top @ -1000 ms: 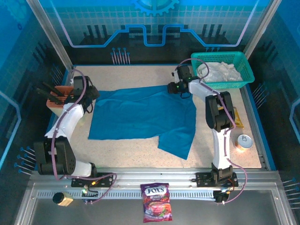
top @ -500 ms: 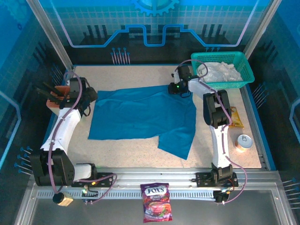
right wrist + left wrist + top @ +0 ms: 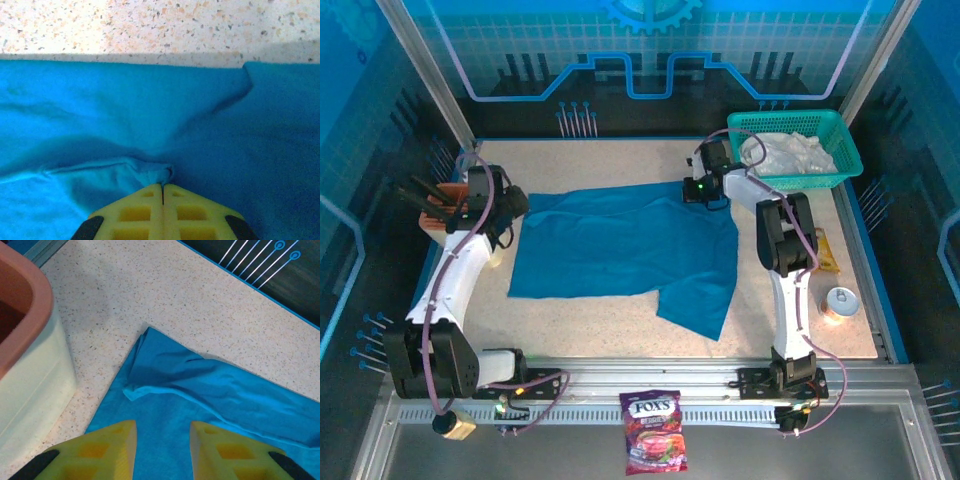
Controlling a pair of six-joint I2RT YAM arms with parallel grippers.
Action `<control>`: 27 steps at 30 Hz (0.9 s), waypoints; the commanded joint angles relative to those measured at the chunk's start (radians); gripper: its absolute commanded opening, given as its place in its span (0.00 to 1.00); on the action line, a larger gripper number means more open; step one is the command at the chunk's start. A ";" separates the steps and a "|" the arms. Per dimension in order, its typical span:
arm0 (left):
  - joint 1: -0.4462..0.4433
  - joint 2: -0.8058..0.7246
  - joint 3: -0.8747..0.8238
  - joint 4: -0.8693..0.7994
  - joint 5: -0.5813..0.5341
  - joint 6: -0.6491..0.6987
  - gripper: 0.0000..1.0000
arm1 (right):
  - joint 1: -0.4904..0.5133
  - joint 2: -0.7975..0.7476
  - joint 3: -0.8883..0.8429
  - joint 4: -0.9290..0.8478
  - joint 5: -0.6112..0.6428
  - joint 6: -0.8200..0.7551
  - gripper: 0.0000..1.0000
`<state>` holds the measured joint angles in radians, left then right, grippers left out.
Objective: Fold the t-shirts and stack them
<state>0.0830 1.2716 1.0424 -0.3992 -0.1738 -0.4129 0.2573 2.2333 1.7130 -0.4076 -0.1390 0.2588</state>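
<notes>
- White and crumpled, the white t-shirt sits in the basket at upper right of the top view; we cannot make out its shape.
- We see the left gripper parted above the teal-blue t-shirt, its fingers cut off by the lower edge.
- That shirt lies spread mid-frame, wrinkled along its upper edge.
- We find the right gripper clenched on a pinch of its cloth.

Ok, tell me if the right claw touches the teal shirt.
Touching. Right wrist view shows the right claw shut on a fold of the teal shirt.
</notes>
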 commanded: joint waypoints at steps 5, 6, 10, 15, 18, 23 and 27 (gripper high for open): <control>0.002 -0.047 -0.022 -0.011 0.019 0.006 0.34 | 0.077 -0.194 -0.182 0.102 0.049 0.115 0.00; 0.001 -0.047 -0.024 -0.010 0.020 0.006 0.34 | 0.092 -0.208 -0.207 0.113 0.060 0.134 0.00; 0.002 -0.045 -0.030 -0.005 0.027 0.006 0.37 | 0.150 -0.219 -0.270 0.123 0.109 0.214 0.00; 0.001 -0.038 -0.028 -0.010 0.034 0.016 0.43 | 0.185 -0.219 -0.318 0.121 0.132 0.297 0.12; 0.000 -0.034 -0.018 -0.021 0.033 0.026 0.44 | 0.189 -0.261 -0.348 0.116 0.148 0.321 0.12; -0.008 0.008 0.003 -0.032 0.039 0.031 0.46 | 0.182 -0.351 -0.353 0.073 0.189 0.311 0.21; -0.030 0.097 0.044 -0.029 0.047 0.032 0.47 | 0.151 -0.402 -0.319 0.033 0.176 0.300 0.39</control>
<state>0.0704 1.3087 1.0431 -0.4080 -0.1539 -0.4091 0.4362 1.8946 1.3563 -0.3370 0.0227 0.5568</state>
